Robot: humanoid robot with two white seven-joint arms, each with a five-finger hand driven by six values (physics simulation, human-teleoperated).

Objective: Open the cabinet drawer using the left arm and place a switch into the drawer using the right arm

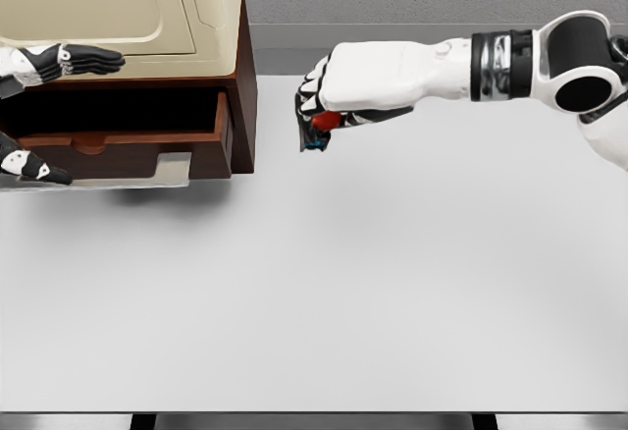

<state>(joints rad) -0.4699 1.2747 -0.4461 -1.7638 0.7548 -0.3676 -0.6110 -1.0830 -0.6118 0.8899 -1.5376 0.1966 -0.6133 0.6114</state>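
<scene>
White matte table (324, 293), grey wall behind | one switch (320, 126), red with a dark, possibly teal-edged base, clenched in my right hand (329, 101) above the table, right of the cabinet (196, 47) | one brown wooden drawer (128, 145) pulled out | my left hand (59, 62) at the cabinet's left, grip unclear.

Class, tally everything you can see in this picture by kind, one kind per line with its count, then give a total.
Brown wooden cabinet with cream top: 1
Open brown drawer: 1
Small red and black switch, in the right hand: 1
White robot hands, including the left hand: 2
White table: 1
Total: 6
</scene>
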